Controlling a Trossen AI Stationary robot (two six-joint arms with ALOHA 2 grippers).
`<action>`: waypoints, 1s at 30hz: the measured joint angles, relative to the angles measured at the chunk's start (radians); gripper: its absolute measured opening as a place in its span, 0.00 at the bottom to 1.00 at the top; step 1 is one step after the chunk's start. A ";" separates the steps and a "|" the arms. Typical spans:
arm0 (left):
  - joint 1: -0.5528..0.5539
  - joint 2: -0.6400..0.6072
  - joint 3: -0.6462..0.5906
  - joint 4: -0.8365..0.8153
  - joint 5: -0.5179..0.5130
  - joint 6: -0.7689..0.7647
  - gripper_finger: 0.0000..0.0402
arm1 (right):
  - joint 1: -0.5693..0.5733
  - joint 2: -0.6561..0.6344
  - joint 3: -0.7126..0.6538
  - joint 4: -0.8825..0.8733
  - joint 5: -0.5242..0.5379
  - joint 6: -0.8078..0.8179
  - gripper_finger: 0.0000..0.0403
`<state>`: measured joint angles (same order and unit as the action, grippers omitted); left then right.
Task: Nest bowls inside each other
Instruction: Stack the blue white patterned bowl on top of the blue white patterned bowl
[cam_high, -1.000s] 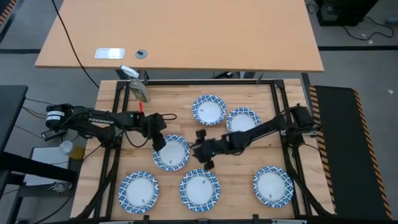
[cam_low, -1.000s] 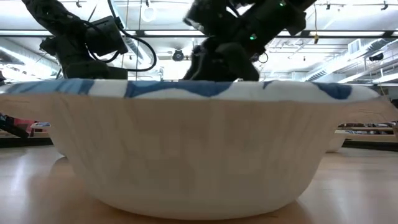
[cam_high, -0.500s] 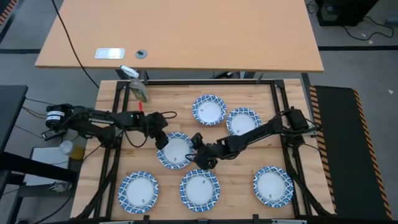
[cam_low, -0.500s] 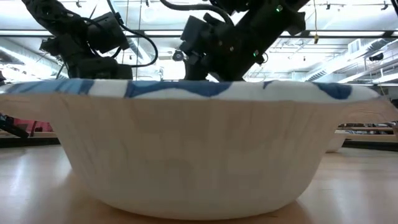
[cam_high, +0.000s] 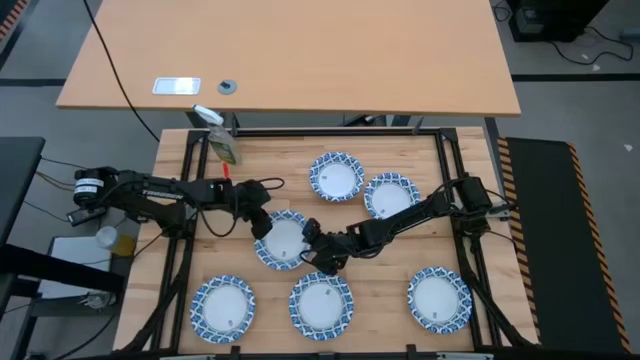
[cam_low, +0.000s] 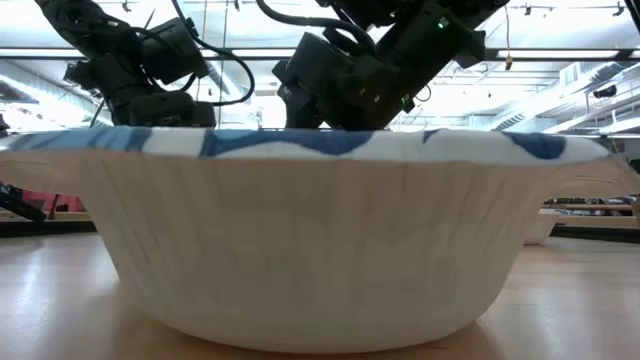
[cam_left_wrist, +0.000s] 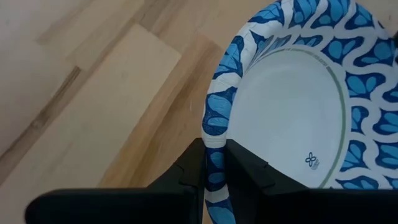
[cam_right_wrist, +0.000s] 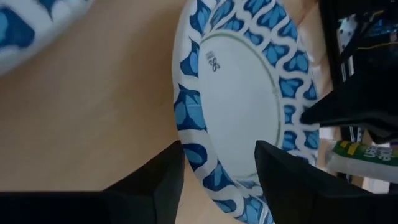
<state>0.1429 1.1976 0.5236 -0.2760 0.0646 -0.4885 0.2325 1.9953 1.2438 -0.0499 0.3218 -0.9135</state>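
Note:
Several blue-rimmed white bowls sit on the wooden table: two at the far side (cam_high: 336, 177) (cam_high: 391, 195) and three along the near edge (cam_high: 222, 308) (cam_high: 321, 303) (cam_high: 438, 298). Between these, the middle bowl (cam_high: 283, 240) has my left gripper (cam_high: 259, 226) shut on its left rim. My right gripper (cam_high: 312, 246) stands open at that bowl's right rim (cam_right_wrist: 200, 163), one finger (cam_right_wrist: 163, 177) outside it and one (cam_right_wrist: 283, 171) over the inside. In the low view the near centre bowl (cam_low: 320, 230) hides the middle bowl. My left gripper pinches the middle bowl's rim (cam_left_wrist: 214, 140) on its left side between its two fingers, one on the inner side and one on the outer. The fingers slant down from the table's left. Whether the bowl's base rests on the table I cannot tell. My right gripper has its fingers astride the right rim; whether they touch it I cannot tell.
A spray bottle is at the table's far left corner. Black frame rails (cam_high: 448, 160) run along the table's sides. Bare wood lies between the near right bowl and the near centre bowl.
My right gripper has moved slightly down at the middle bowl's right rim, and has rolled about its own axis, so its fingers now straddle that rim. My left gripper has kept its hold.

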 joint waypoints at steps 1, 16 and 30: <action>0.000 0.000 0.000 0.004 0.000 0.000 0.14 | -0.001 0.000 0.000 0.003 -0.003 0.001 0.49; 0.037 0.000 0.000 0.151 0.004 0.055 0.14 | 0.003 -0.031 0.000 -0.052 0.113 0.203 0.46; 0.135 0.074 0.185 0.229 0.026 0.201 0.14 | -0.040 -0.212 0.000 -0.332 0.197 0.381 0.46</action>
<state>0.2781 1.2718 0.7088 -0.0467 0.0906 -0.2876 0.1924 1.7835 1.2434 -0.3822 0.5193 -0.5325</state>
